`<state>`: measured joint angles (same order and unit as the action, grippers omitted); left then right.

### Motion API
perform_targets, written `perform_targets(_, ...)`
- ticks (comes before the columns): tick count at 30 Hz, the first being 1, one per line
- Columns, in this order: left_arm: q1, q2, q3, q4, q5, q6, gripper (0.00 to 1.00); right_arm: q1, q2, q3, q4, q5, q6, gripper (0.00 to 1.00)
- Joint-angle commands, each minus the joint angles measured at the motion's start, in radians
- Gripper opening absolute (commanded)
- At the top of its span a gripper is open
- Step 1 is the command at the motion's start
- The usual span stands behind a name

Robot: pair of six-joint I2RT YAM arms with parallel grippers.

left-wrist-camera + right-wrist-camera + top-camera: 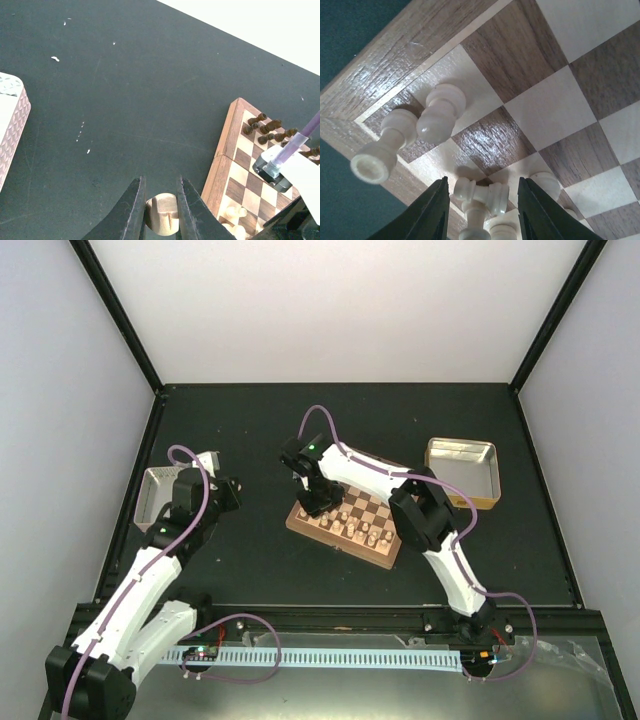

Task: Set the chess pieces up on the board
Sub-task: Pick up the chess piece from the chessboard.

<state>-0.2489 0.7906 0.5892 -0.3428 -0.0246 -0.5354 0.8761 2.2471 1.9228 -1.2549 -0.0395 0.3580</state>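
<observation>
The board (378,554) lies mid-table with cream and dark chess pieces on it. My left gripper (226,492) hangs over the black table left of the board. In the left wrist view it (161,187) is shut on a cream piece (162,215), with the board's corner (226,150) and dark pieces (265,129) to the right. My right gripper (316,496) is low over the board's left corner. In the right wrist view it (482,186) is open, fingers apart on either side of a cream piece (479,195), not touching it. Two more cream pieces (439,114) stand near the corner.
A silver metal tray (152,492) sits at the left beside my left arm; its edge shows in the left wrist view (11,135). A second metal tray (462,470) sits right of the board. My right arm (296,167) reaches across the board.
</observation>
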Motion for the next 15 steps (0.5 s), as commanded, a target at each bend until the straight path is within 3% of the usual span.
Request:
perform_targets(1,0.007,-0.019,-0.003,0.013,-0.018,0.008,0.04,0.009,0.031,-0.010,0.020,-0.005,0.022,0.40)
perform_targets(15,0.007,-0.016,-0.006,0.016,-0.022,0.008,0.04,0.015,0.042,0.007,0.035,0.020,0.044,0.29)
